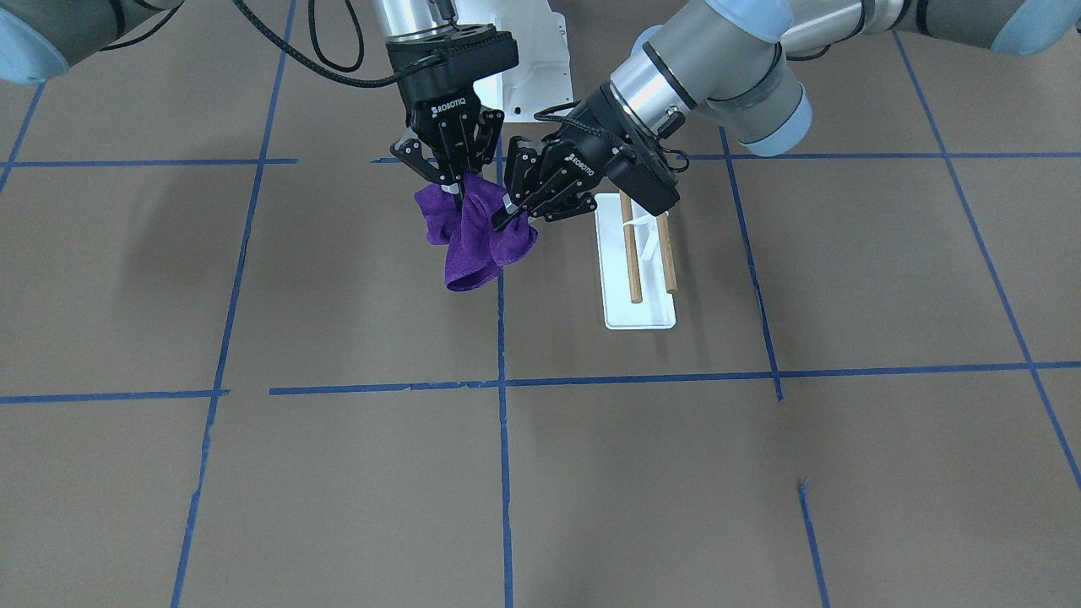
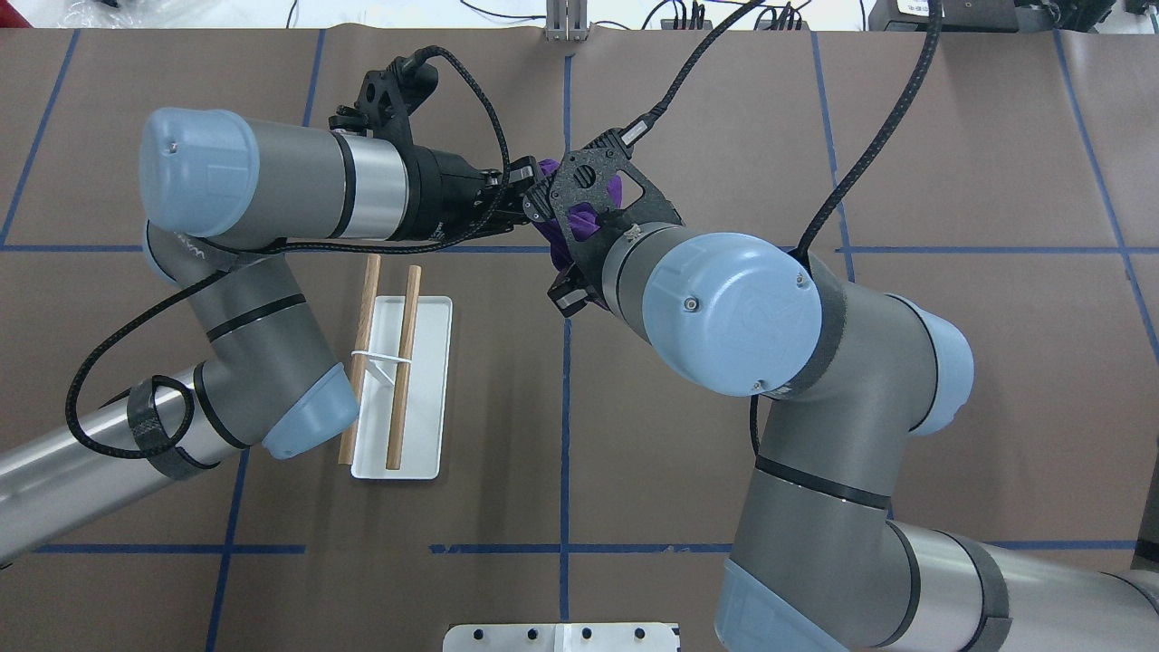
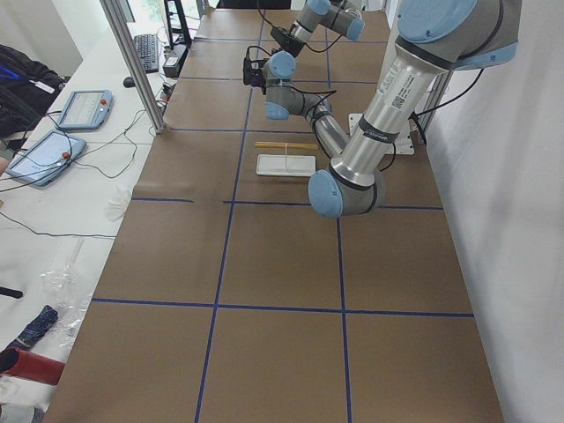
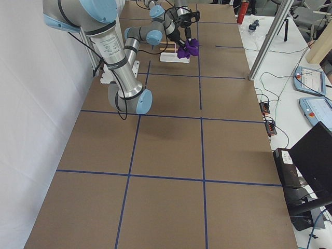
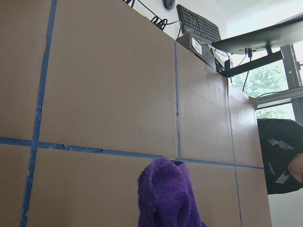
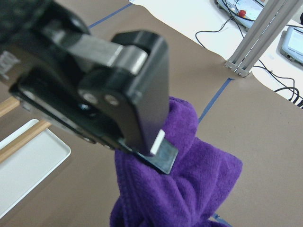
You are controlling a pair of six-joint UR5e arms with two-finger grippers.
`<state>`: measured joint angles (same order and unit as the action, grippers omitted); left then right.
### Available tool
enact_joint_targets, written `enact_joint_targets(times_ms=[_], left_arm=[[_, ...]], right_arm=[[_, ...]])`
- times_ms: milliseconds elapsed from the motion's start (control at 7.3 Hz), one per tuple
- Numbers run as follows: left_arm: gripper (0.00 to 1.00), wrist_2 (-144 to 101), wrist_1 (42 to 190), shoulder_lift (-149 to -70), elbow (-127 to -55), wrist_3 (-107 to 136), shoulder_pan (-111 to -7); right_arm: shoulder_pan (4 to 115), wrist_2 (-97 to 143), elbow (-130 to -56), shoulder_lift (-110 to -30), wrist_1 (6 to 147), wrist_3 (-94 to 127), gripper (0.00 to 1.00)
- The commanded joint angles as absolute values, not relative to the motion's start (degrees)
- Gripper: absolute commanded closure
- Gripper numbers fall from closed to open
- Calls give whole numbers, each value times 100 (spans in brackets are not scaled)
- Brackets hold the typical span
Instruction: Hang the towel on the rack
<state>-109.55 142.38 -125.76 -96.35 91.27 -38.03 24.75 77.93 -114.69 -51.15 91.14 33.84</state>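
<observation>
A purple towel hangs bunched in the air above the table, held between both grippers. My right gripper points down at a tilt and is shut on the towel's top. My left gripper comes in at a slant from the rack's side and is shut on the towel's edge. The right wrist view shows one of its fingers pressed on the towel. The rack stands on the table beside the towel, under the left wrist. It has a white base and two wooden rods. It also shows in the overhead view, bare.
The white robot pedestal is behind the grippers. Blue tape lines cross the brown table. An aluminium post and desks with tablets and cables stand on the operators' side. A person shows at the edge of the left wrist view.
</observation>
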Motion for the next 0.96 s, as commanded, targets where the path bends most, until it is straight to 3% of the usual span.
enact_joint_targets(times_ms=[0,137,274,822], left_arm=[[100,-10969,14238,-12568,-9633,9114,-3797],[100,-10969,14238,-12560,-9633,9114,-3806],[100,-10969,14238,-12560,-9633,9106,-3806],[100,-10986,14247,-12533,-9642,9088,-3832]], right_arm=[[2470,7796,-11470,-5115,9114,3384,100],[2470,7796,-11478,-5124,9114,3384,100],[2409,7726,-11505,-5159,9114,3392,1],[2373,7655,-11715,-5282,9167,3340,0]])
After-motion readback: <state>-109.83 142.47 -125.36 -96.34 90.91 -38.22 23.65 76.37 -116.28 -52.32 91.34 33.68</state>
